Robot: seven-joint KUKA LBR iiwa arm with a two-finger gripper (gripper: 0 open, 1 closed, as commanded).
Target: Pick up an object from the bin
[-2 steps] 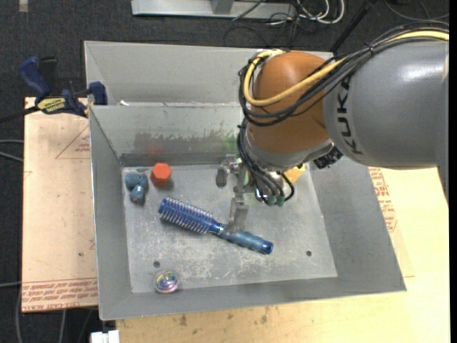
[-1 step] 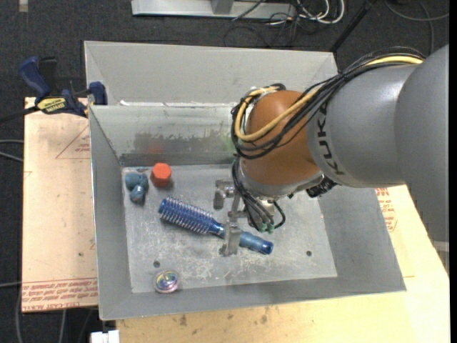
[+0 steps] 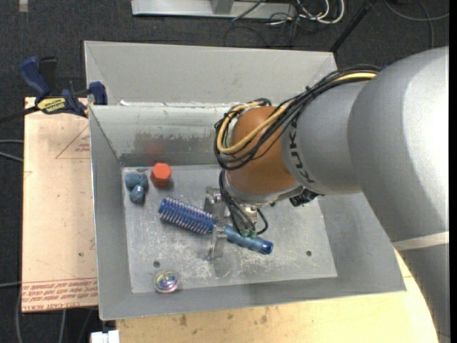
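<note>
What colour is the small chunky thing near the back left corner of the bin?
The small chunky thing is orange-red, clearest in the camera view.

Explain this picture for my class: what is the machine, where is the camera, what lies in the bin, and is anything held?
The thick grey tube from the right is a robot arm; its orange-covered end carries a gripper, a claw for picking things up. The camera looks down on a grey metal bin from above, slightly sideways. In the bin lie a blue bristled brush, a small orange block, a blue lump beside it and a shiny round thing near the front. The gripper is low over the brush's middle; whether it holds it cannot be told.
</note>
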